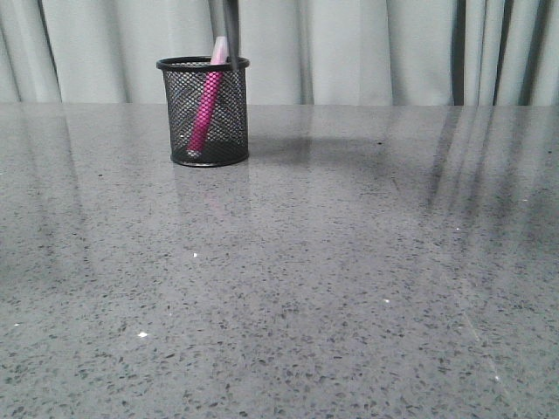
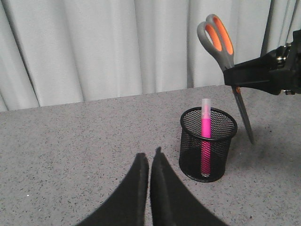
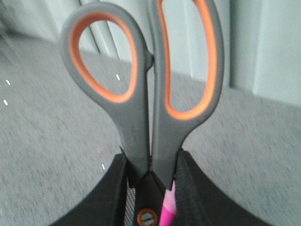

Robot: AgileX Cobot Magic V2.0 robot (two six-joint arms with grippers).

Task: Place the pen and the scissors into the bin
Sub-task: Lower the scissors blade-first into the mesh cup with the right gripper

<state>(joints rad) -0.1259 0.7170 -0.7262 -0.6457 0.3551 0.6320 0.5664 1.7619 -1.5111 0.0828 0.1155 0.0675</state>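
Over the bin: my right hand (image 2: 235, 75) holds the scissors (image 2: 223, 52) upright, loops up, blade tips down.
Right hand state: clamped on the scissors near the orange pivot, fingers (image 3: 117, 197) either side of the handles' base.
Scissors vs bin: in the left wrist view the blades hang beside the bin (image 2: 208, 143), tips lower than the rim but outside the mesh; looks like they are in front of it, not over the opening. Exact offset I cannot tell.
Long axis: near vertical, slight tilt, so they should go in point first once lined up.
Key move, my guess: bring the tips up and across over the rim, then lower and let go. Risk: tips catching the rim or knocking the pen.
Pen (image 1: 207, 103): already in the bin, leaning, clear cap end poking above the rim.
Left hand (image 2: 149, 162): fingers pressed together, gripping nothing, high over the table (image 1: 349, 279), near the bin.
Nearer hand: right one does this job; left is idle.
Count: one pen, one pair of scissors, one bin.
Task progress: pen done, scissors not yet in.
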